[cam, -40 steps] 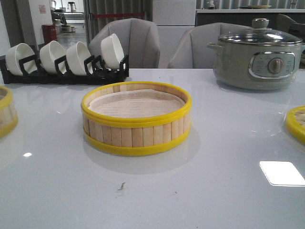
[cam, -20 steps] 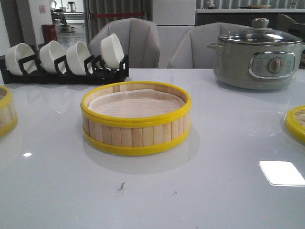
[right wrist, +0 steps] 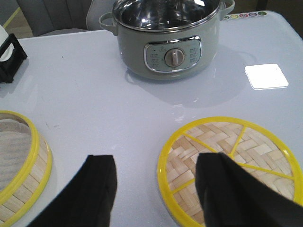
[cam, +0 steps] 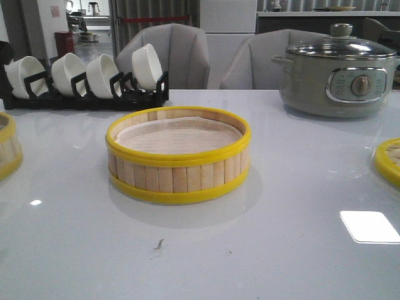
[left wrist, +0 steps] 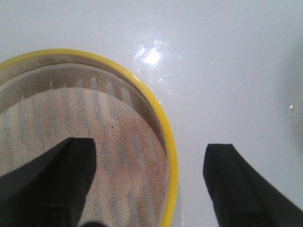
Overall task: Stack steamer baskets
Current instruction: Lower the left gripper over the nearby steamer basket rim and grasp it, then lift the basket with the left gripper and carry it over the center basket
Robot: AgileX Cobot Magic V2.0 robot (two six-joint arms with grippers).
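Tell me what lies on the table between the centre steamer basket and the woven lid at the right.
Nothing: in the front view, only bare white table separates the centre steamer basket from the woven lid. The right wrist view shows the same bare stretch.

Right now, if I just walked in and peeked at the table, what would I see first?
First you'd spot the round steamer basket with its bright yellow rims, standing alone in the middle of the white table. Behind it on the right stands a grey pot with a shiny glass lid, and at the back left four white bowls lean in a black rack. At the right edge lies a woven yellow-rimmed lid.
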